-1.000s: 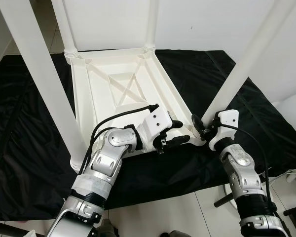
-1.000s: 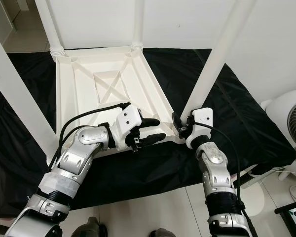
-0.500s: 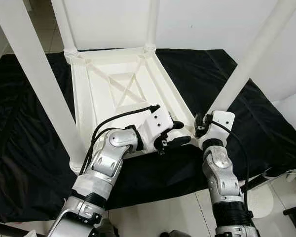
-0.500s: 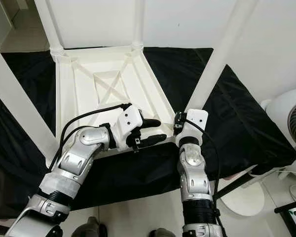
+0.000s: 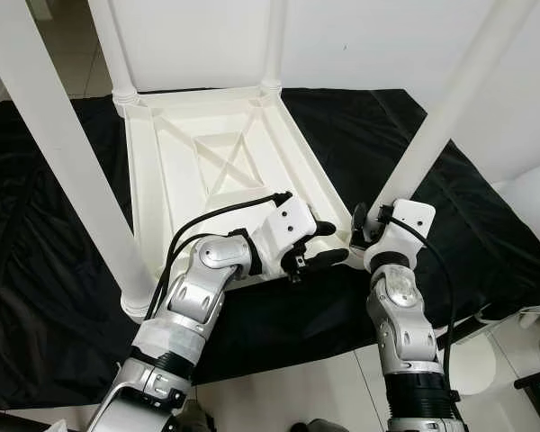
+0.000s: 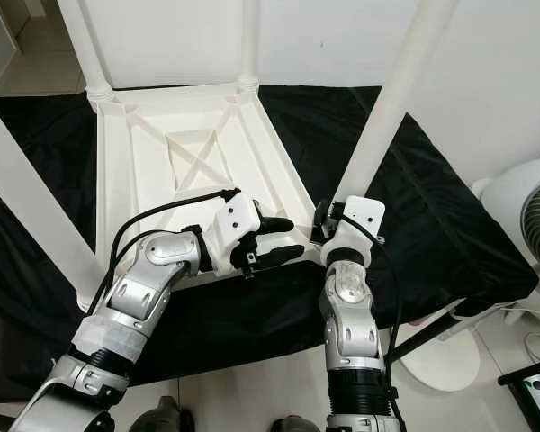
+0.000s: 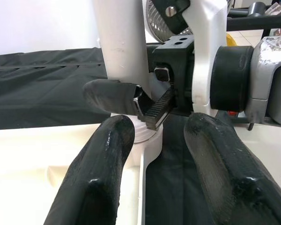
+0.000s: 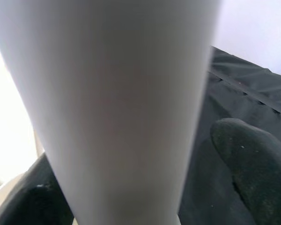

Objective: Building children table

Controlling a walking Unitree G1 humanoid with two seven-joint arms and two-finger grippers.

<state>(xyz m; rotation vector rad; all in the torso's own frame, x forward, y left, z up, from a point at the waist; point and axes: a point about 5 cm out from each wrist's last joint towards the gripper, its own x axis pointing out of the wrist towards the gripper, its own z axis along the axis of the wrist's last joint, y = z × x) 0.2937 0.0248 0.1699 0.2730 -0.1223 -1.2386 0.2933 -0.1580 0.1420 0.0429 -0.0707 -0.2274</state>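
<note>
Table [image 5: 207,162], white and flipped upside down, sits mid-frame on a black sheet [image 5: 486,234] with black margin on all sides but the back. Right gripper [image 5: 360,225] is open round the near-right leg [image 5: 432,144] at its base. Left gripper [image 5: 319,243], fingers spread, hovers over the near rim just beside it.

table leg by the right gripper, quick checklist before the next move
1. Right gripper at the near right leg base: ok.
2. Its fingers either side of the leg: ok; firm clamp: no.
3. Leg fully seated in its corner socket: cannot tell.
4. Left gripper open over the table near edge, holding nothing: ok.
5. The other three legs standing in their corners: ok.
6. Table lying upside down on the black cloth: ok.
</note>
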